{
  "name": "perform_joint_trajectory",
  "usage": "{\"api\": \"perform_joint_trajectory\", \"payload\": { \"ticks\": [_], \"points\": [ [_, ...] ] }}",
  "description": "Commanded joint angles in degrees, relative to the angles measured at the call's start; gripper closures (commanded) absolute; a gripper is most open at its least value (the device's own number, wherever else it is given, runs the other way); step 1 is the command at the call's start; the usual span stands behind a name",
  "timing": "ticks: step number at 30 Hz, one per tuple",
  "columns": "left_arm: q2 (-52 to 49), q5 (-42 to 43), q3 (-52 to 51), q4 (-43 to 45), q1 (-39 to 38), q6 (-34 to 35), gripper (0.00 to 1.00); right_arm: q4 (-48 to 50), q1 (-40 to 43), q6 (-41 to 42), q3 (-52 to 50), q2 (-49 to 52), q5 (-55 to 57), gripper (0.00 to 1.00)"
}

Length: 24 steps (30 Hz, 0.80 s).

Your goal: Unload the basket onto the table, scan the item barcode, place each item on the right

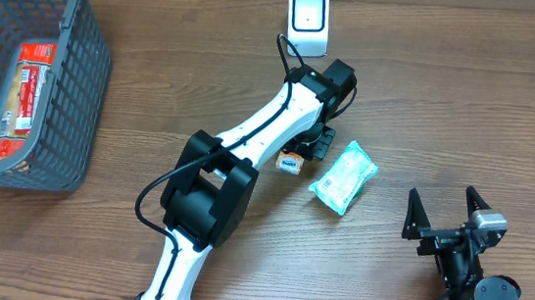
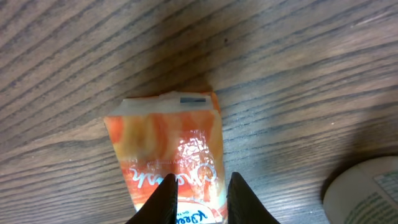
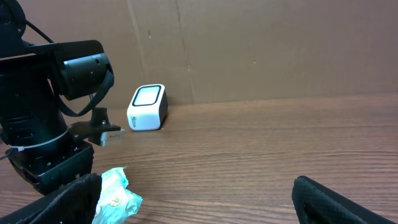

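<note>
Left gripper (image 2: 199, 194) is over the near end of the orange packet (image 2: 166, 146), fingers a narrow gap apart. The packet's flat face shows through the gap, wider than the gap itself, so I can't tell if it's pinched or just straddled.

The packet is on or barely off the tabletop (image 1: 451, 89), just beside the left wrist, between the arm and the teal packet (image 1: 344, 177), and short of the scanner (image 1: 308, 21).

Its long axis runs roughly in line with the fingers, slightly skewed. The sealed end with a small grey label points away from them, printed face towards the wrist camera. No barcode is visible on this face, so it's probably underneath; my guess is it needs a flip before facing the scanner window.

An end grip makes sense, since it leaves both faces clear for the scanner.

Right gripper (image 1: 443, 202) is parked low right, well apart, fingers spread wide and empty, likely keeping clear.
</note>
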<state>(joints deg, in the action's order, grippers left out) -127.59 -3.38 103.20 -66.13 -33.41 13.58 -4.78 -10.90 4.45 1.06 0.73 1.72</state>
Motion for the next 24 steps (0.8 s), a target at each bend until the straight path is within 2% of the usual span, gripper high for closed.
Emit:
{"api": "perform_joint_trajectory", "payload": {
  "ticks": [1, 10, 24],
  "points": [
    [-0.3, -1.1, -0.2, 0.2, -0.6, 0.8, 0.8, 0.1, 0.1, -0.4, -0.6, -0.5, -0.2, 0.0],
    [-0.6, -1.7, -0.2, 0.8, -1.9, 3.4, 0.76, 0.1, 0.1, -0.4, -0.6, -0.5, -0.2, 0.0],
    [-3.3, -3.4, -0.4, 1.5, -1.9, 4.3, 0.81, 0.1, 0.1, -0.4, -0.6, -0.5, -0.2, 0.0]
  ]
}}
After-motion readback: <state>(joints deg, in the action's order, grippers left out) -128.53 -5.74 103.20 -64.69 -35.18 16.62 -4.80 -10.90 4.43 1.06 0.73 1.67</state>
